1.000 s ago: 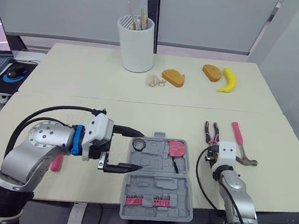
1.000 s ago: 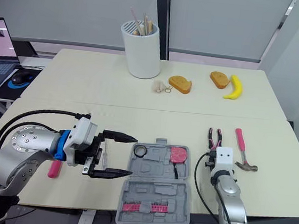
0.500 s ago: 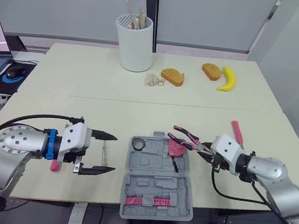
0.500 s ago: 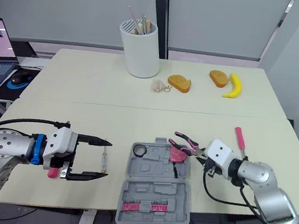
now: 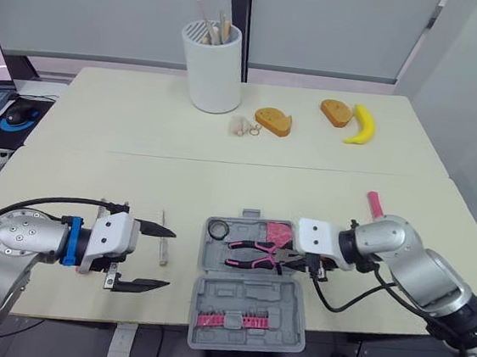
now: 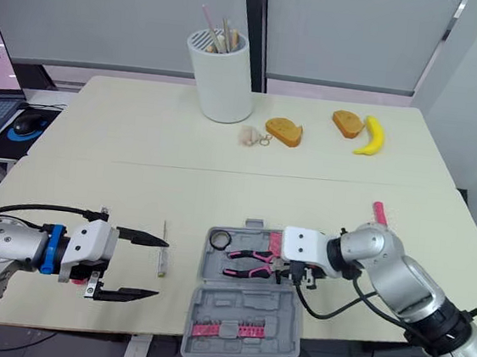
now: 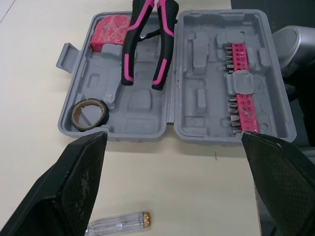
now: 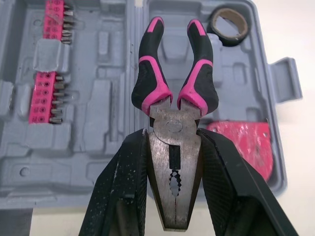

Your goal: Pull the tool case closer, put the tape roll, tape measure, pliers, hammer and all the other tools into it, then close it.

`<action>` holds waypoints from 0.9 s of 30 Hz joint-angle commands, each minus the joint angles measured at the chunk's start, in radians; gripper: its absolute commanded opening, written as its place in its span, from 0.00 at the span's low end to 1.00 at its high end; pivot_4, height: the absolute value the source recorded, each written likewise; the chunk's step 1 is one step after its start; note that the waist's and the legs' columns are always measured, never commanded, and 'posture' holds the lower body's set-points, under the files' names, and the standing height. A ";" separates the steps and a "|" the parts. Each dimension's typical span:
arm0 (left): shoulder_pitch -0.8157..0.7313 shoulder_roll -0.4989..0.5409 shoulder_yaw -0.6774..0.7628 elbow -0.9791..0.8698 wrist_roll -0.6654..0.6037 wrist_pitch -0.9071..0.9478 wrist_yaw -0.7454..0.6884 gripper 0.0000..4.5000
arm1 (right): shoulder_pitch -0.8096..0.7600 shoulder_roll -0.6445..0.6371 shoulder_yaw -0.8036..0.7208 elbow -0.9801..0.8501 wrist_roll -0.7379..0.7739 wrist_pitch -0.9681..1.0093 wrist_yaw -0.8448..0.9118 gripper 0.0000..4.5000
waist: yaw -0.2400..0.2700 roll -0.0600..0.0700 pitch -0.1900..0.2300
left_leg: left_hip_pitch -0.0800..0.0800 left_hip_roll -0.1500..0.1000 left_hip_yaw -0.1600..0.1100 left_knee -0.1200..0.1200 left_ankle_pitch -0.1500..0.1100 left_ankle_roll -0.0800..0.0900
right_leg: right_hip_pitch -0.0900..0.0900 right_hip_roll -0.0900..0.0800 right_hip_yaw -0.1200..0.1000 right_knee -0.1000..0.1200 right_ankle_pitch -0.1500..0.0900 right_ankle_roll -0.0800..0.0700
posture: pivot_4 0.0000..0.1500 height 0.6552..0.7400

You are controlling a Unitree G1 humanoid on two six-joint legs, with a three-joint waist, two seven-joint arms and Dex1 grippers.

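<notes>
right gripper clamps the pink-and-black pliers by the head over the grey plastic tool case; seat them flat, then release.

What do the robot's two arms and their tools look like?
Both arms are rounded silver-grey metal. Each tool is a white boxy housing with two black tapered fingers. The left arm carries a blue ring behind the left tool and a looping black cable; another black cable hangs below the right arm, by the right tool.
</notes>
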 commanded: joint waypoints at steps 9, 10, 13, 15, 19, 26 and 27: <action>-0.006 0.009 0.023 -0.017 0.002 -0.009 0.018 1.00 | -0.103 0.145 0.086 0.152 -0.085 0.000 -0.025 0.28 | 0.001 0.000 0.000 | -0.001 0.000 0.000 0.000 0.000 0.000 | -0.001 0.000 0.000 0.000 0.001 -0.002 | 1.00 0.89; -0.006 0.009 0.022 -0.019 0.002 -0.009 0.021 1.00 | -0.101 0.154 0.092 0.163 -0.091 -0.003 -0.025 0.28 | 0.001 0.000 0.000 | 0.000 0.000 0.000 0.000 0.000 0.000 | -0.001 0.000 0.000 0.000 0.001 -0.002 | 1.00 0.89; -0.005 0.010 0.019 -0.021 0.003 -0.009 0.025 1.00 | -0.096 0.181 0.097 0.177 -0.097 0.001 -0.027 0.28 | 0.000 0.000 0.000 | 0.000 0.000 0.000 0.000 0.000 0.000 | -0.001 0.000 0.000 0.001 0.001 -0.002 | 1.00 0.89; -0.009 0.010 0.015 -0.022 0.004 -0.006 0.029 1.00 | -0.096 0.195 0.102 0.188 -0.103 -0.002 -0.031 0.28 | 0.000 0.000 0.000 | 0.000 0.001 0.000 0.000 0.000 0.000 | -0.001 0.001 0.000 0.001 0.001 -0.002 | 1.00 0.89; -0.022 0.006 0.005 -0.025 0.006 0.002 0.035 1.00 | -0.093 0.212 0.107 0.205 -0.112 -0.009 -0.032 0.28 | 0.000 0.000 0.000 | 0.000 0.001 0.000 0.000 0.000 0.000 | -0.002 0.001 -0.001 0.002 0.002 -0.003 | 1.00 0.89; -0.036 0.002 -0.013 -0.029 0.008 0.006 0.047 1.00 | -0.085 0.216 0.104 0.224 -0.130 -0.014 -0.033 0.28 | 0.000 0.000 0.000 | -0.001 0.002 0.002 0.000 0.000 0.000 | -0.004 0.002 0.000 0.006 0.002 -0.003 | 1.00 0.89; -0.039 0.000 -0.017 -0.030 0.009 0.006 0.049 1.00 | -0.085 0.211 0.098 0.225 -0.131 -0.016 -0.035 0.35 | 0.000 0.000 0.000 | -0.001 0.002 0.002 0.000 0.000 0.000 | -0.005 0.002 0.000 0.007 0.002 -0.003 | 1.00 0.89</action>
